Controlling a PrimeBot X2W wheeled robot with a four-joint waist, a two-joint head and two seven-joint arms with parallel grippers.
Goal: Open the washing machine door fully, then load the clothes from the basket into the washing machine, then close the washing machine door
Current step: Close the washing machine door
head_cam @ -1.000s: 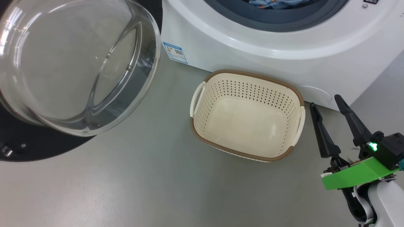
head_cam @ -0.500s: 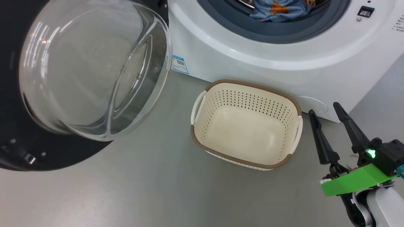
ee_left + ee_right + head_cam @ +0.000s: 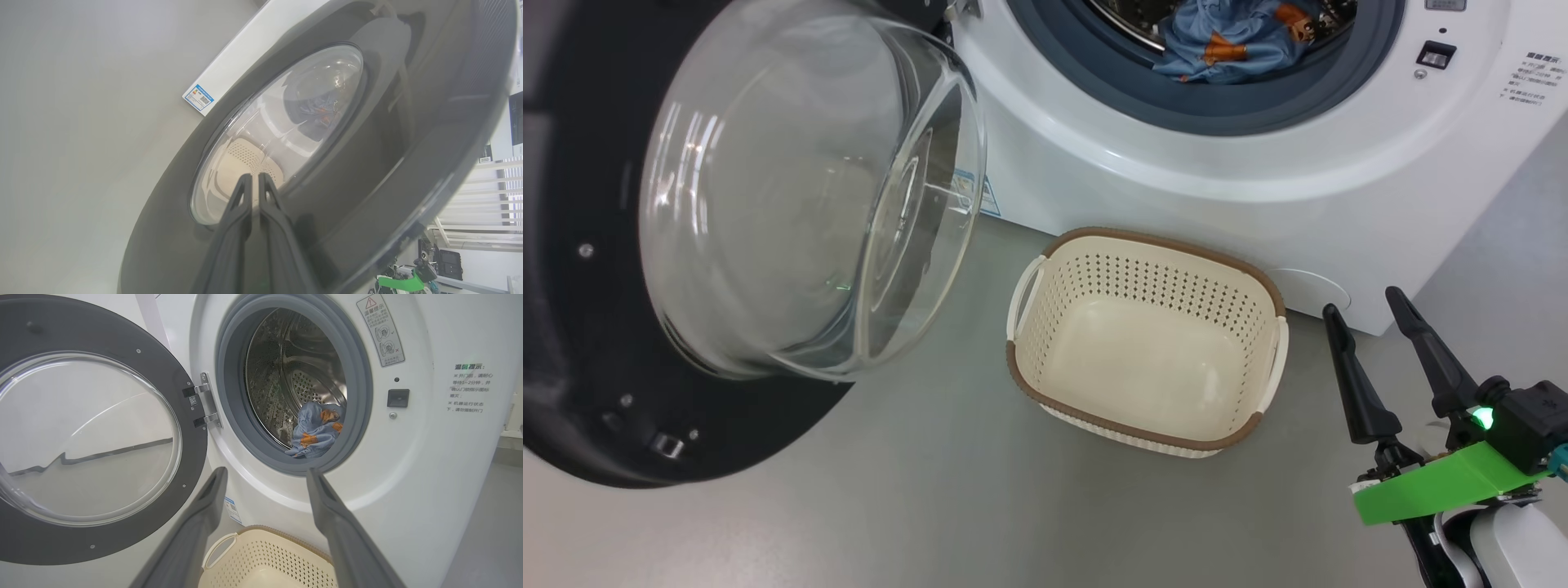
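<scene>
From my seat, the door [image 3: 792, 204] stands swung wide on its hinge at the left of the washer [image 3: 1176, 180], its glass bowl bulging toward the head camera. The clothes [image 3: 316, 430], blue with orange prints, lie bundled low in the steel drum [image 3: 294, 367], resting against the front lip of the grey gasket [image 3: 229, 396]. The basket [image 3: 1094, 420] sits on the floor [image 3: 931, 506] just in front of the washer's lower edge, under the opening, and I can see its bare bottom. My right gripper [image 3: 1362, 306] hangs over the floor just right of the basket, near the washer's front right corner, jaws spread wide and grasping nothing; its wrist camera looks between them at the open drum. My left gripper [image 3: 255, 176] is on the outer side of the door, jaws clenched tight on nothing, tips pointing at the lower edge of the glass. Whether they touch it I cannot tell. The blue-white label [image 3: 199, 98] shows low on the washer's front, beside the door's rim.
</scene>
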